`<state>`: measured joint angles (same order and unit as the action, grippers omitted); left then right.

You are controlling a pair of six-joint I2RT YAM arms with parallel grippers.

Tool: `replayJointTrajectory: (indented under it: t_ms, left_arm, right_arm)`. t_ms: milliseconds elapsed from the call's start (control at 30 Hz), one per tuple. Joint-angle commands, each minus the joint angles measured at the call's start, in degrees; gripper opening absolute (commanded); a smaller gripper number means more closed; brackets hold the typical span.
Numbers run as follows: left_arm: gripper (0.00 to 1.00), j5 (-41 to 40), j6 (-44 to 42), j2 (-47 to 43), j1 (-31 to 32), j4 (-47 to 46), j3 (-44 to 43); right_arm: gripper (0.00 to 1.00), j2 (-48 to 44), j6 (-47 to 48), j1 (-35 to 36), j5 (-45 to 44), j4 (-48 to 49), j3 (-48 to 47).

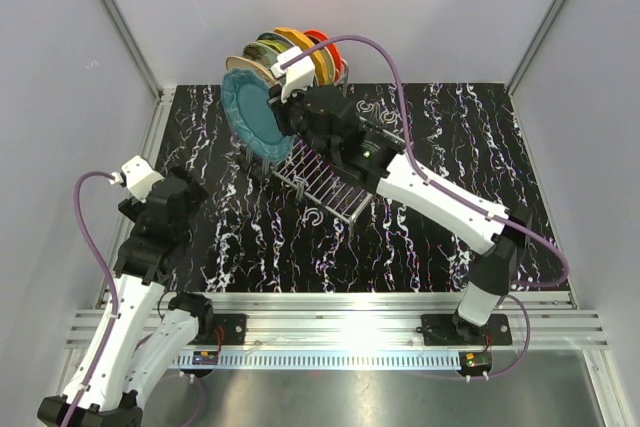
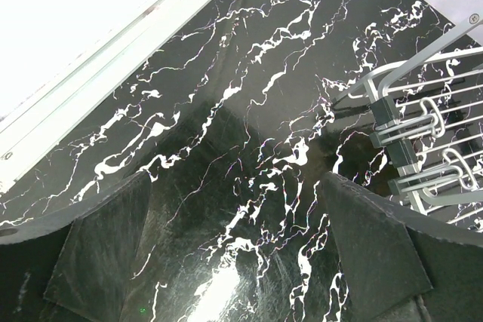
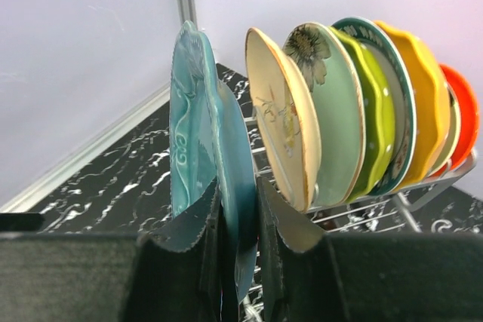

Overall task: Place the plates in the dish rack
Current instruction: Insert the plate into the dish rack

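Rack (image 1: 325, 187), upper centre of top view: row of plates (image 3: 332, 111) upright in raised slots, cream floral to red-orange. Right gripper (image 3: 238, 213) clamped on the rim of teal plate (image 3: 192, 126), upright beside the cream one; whether slotted unclear. Left gripper (image 2: 235, 180) wide open, empty, lower left over table (image 2: 226, 73).

Wire dish rack (image 1: 322, 185) on marbled table (image 1: 450, 127)

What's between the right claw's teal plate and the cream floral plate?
No plate. The right wrist view shows an open gap between the teal plate and the cream floral plate, with only a finger of the right claw low down.
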<state>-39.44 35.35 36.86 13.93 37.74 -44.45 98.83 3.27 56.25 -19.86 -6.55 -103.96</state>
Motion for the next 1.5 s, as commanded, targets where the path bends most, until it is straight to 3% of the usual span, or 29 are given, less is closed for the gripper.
replayJointTrajectory:
  t_ms: [0,267,400,467,1467]
  left_arm:
    - [0.99,-1.0,0.51,0.23,0.39,-1.87,-0.64]
    - [0.99,-0.73,-0.46,0.67,0.48,-1.79,-0.64]
    - [0.91,-0.02,-0.64,0.84,0.48,-1.96,-0.64]
    - [0.99,-0.28,-0.11,0.76,0.39,-1.7,-0.64]
    - [0.99,1.82,-0.99,1.72,0.83,-2.05,-0.55]
  right_arm:
    - [0.0,-1.27,4.55,-1.14,-0.01,11.64,-6.25]
    - [0.0,-0.12,8.77,-1.93,0.34,14.19,-7.49]
    - [0.0,-0.04,10.88,-1.84,1.4,15.08,-8.27]
    - [0.0,0.31,12.28,-1.93,1.57,14.72,-9.41]
    - [0.0,6.47,24.77,-2.28,0.87,17.27,-11.7]
